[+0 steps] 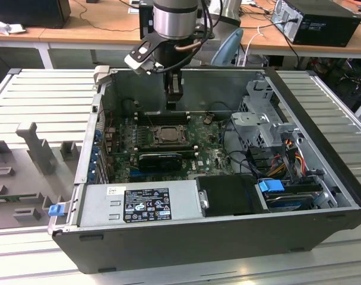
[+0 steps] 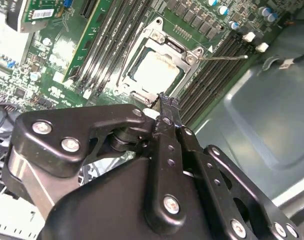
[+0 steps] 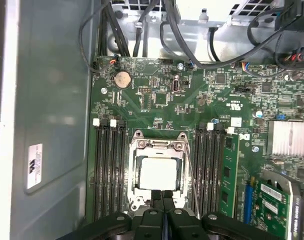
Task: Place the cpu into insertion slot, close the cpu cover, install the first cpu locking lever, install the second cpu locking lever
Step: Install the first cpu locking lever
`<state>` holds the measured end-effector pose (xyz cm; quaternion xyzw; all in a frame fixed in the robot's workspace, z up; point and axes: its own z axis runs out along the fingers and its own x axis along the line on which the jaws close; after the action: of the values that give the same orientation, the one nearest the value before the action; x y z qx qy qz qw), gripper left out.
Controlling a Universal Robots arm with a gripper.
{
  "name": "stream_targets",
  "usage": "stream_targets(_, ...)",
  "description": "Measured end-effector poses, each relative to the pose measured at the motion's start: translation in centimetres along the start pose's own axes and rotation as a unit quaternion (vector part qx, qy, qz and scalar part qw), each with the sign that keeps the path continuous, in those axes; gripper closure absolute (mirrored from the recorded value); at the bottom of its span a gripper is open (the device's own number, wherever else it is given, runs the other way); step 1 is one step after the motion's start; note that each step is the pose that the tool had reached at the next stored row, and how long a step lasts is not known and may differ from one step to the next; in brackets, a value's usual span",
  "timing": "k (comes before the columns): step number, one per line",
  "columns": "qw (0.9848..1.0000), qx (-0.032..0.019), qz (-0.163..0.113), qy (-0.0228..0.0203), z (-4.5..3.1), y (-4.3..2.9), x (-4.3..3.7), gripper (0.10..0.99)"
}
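Fingertips pressed together and empty, the gripper [image 3: 162,196] hovers just above the insertion slot [image 3: 158,136], where the cpu [image 3: 158,172] lies seated under the lowered cpu cover [image 3: 135,172], while the thin locking lever [image 2: 224,58] beside it looks unlatched.

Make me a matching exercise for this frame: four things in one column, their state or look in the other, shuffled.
1 cpu
2 cpu cover
3 gripper
4 coin battery

A jaws shut, holding nothing
B round and silvery
C seated in the insertion slot, pale face up
D lying flat, framing the chip

Pairs: 1-C, 2-D, 3-A, 4-B
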<state>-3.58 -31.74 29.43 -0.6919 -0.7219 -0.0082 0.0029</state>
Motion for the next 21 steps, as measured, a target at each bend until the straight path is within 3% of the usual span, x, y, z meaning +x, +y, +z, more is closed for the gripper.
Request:
stream_targets(3, 1.0000, 0.0001, -0.008, 0.0001, -0.32, 0.00, 0.01, 0.980)
stream_targets(7, 0.9987, 0.0008, -0.051, 0.0003, -0.32, 0.00, 0.00, 0.980)
stream_targets(9, 0.9966, 0.0013, -0.083, 0.0001, -0.31, 0.00, 0.00, 0.980)
stream_targets(12, 0.9907, 0.0022, -0.136, 0.0005, -0.27, 0.00, 0.00, 0.980)
stream_targets(16, 0.9883, 0.0024, -0.153, 0.0006, -0.27, 0.00, 0.00, 0.980)
stream_targets(20, 0.9839, 0.0028, -0.179, 0.0008, -0.27, 0.00, 0.00, 0.980)
stream_targets(21, 0.9821, 0.0029, -0.188, 0.0009, -0.27, 0.00, 0.01, 0.980)
